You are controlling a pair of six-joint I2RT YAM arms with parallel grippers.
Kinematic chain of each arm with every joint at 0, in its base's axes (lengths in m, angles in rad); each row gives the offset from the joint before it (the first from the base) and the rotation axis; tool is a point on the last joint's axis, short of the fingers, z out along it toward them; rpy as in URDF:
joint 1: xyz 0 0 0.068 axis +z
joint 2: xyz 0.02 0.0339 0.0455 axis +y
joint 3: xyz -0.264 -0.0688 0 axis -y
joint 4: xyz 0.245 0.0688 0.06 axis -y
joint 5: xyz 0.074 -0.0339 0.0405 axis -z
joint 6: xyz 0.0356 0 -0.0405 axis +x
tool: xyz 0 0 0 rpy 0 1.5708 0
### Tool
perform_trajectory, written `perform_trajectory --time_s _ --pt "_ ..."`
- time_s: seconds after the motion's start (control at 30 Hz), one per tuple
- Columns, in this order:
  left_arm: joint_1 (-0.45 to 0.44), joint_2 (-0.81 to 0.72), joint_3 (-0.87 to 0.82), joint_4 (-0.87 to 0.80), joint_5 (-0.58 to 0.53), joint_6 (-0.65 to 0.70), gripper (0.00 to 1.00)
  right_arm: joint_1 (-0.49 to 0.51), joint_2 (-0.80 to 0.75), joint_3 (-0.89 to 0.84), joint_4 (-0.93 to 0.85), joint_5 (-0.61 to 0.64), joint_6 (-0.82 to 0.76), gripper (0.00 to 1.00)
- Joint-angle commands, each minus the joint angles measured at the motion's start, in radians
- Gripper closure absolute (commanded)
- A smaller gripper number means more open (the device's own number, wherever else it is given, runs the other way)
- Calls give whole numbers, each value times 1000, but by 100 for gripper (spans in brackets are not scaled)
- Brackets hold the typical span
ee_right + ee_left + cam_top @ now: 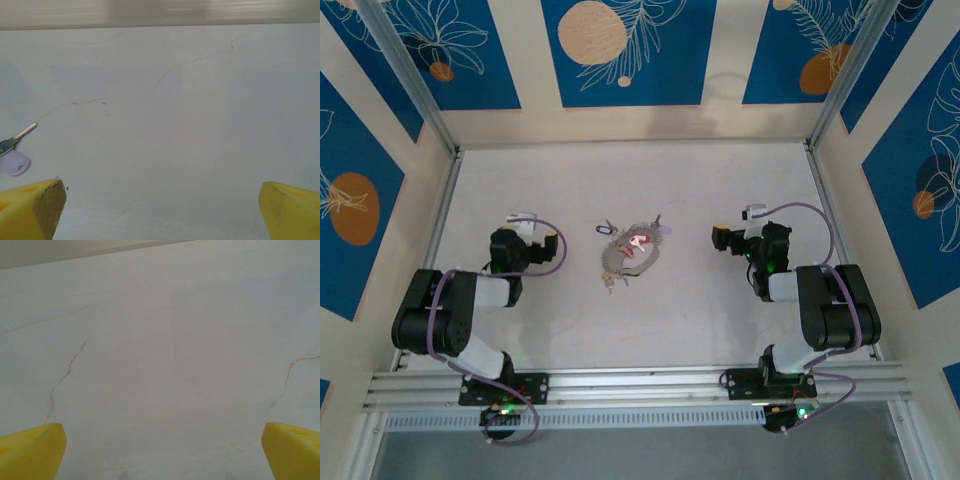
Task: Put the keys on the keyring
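The keyring (631,256) lies flat mid-table, a silvery wire ring fringed with small keys and a red tag. A loose key (660,229) with a pale lilac tag lies just beyond its right side; in the right wrist view this key (19,136) shows at the left edge. A small dark loop (606,228) lies beyond the ring's left side. My left gripper (525,228) (162,442) is left of the ring, open over bare table. My right gripper (744,230) (162,202) is right of the ring, open with nothing between its yellow fingers (31,210).
The white table (640,330) has thin hairline cracks. Walls close it in at the back and on both sides. An aluminium rail (640,385) holding both arm bases runs along the near edge.
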Motion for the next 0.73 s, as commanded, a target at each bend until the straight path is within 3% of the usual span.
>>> perform_trajectory --time_s 0.0,0.7 --pt "6 -5 18 5 -15 -9 0 -4 -5 11 3 -12 12 1" --pt "5 -6 18 5 -14 -9 0 -8 -3 24 -21 27 33 1"
